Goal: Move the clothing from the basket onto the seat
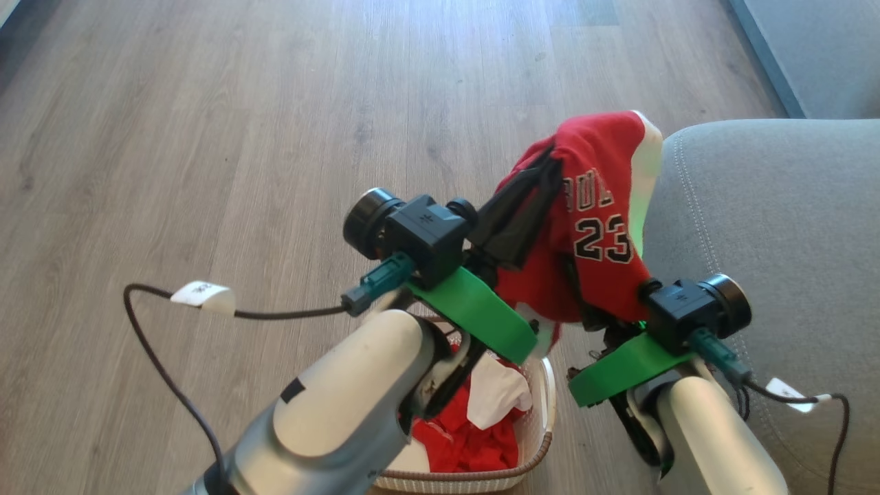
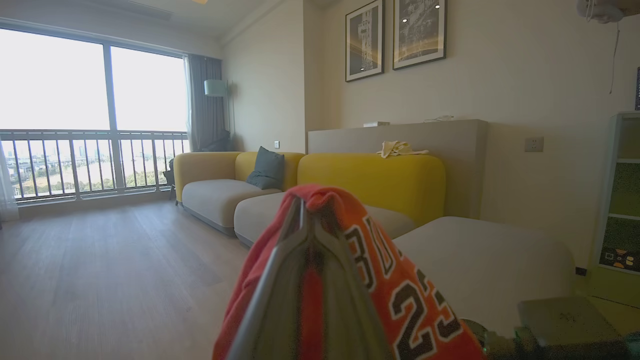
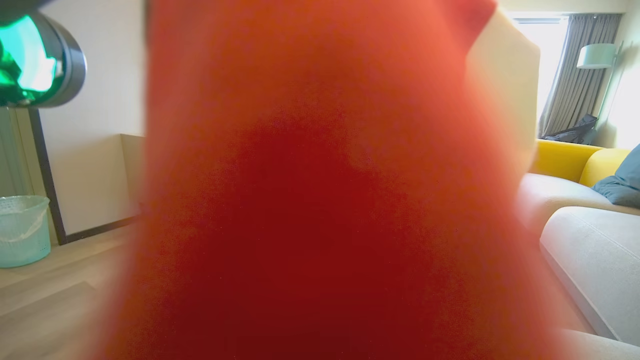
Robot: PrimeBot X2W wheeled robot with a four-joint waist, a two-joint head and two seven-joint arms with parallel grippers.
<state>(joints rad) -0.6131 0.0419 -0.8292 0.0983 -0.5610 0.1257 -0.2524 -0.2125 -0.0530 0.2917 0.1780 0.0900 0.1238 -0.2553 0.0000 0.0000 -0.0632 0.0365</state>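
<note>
Open wooden floor (image 1: 240, 137) is seen to the left and ahead of both arms. The right side is bounded by the seat (image 1: 770, 227), whose rounded, stitched edge runs just beside the jersey (image 1: 598, 206). The basket (image 1: 546, 405) is set low between the two forearms, near the seat's front, with more red and white clothing (image 1: 474, 433) lying inside it.

The jersey is held up above the basket's far rim, and its white side panel overlaps the seat's edge in the head view. Its long axis is set steeply, from a peak near the fingertips of the left end effector (image 1: 546, 161) down toward the right end effector (image 1: 595, 316). The lettering and the number 23 are turned toward the head camera and tilted.

In the left wrist view the left end effector (image 2: 302, 205) is seen pinched closed on the jersey (image 2: 400, 280), which is draped over its fingers. The fingers of the right end effector are covered by the jersey (image 3: 320, 200), so whether they are closed cannot be told.
</note>
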